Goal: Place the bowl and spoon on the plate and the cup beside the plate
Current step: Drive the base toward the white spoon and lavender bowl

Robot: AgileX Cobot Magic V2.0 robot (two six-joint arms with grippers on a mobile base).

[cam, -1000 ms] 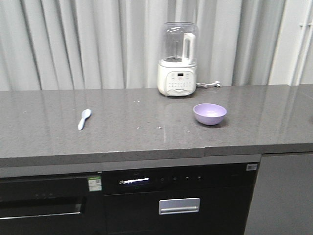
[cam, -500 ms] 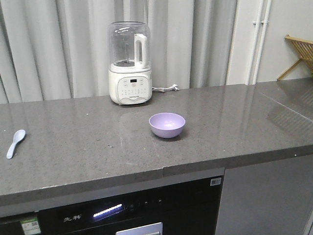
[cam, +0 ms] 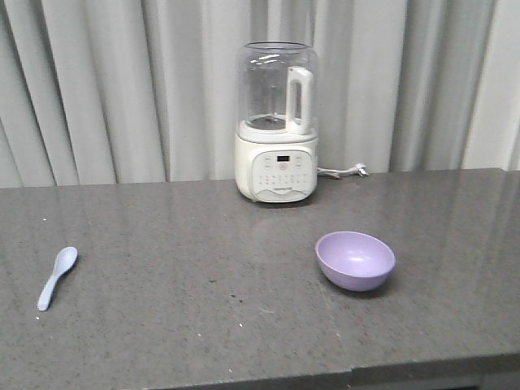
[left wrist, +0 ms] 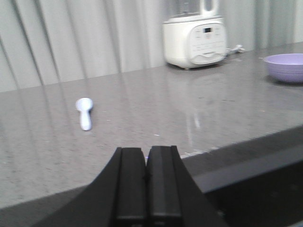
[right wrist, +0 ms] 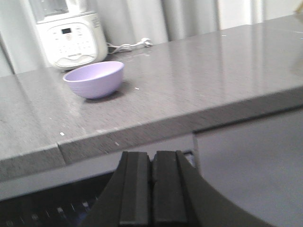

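A lilac bowl [cam: 355, 260] sits on the grey counter, right of centre; it also shows in the left wrist view, bowl [left wrist: 285, 67], and in the right wrist view, bowl [right wrist: 94, 79]. The pale blue spoon [cam: 56, 278] lies at the counter's left, spoon [left wrist: 85, 111] with its scoop towards the curtain. My left gripper [left wrist: 146, 153] is shut and empty, low at the counter's front edge, short of the spoon. Shut and empty too, my right gripper [right wrist: 152, 158] is above counter height at the front edge, short of the bowl. The plate and the cup are out of view.
A white blender [cam: 275, 122] with a clear jug stands at the back of the grey stone counter [cam: 203, 325], its cord [cam: 345, 171] trailing right. Grey curtains hang behind. A dark appliance front [right wrist: 52, 208] sits under the counter edge.
The front view has come closer to the counter and swung left: the bowl and blender now look larger and the counter's front edge sits at the frame's bottom.
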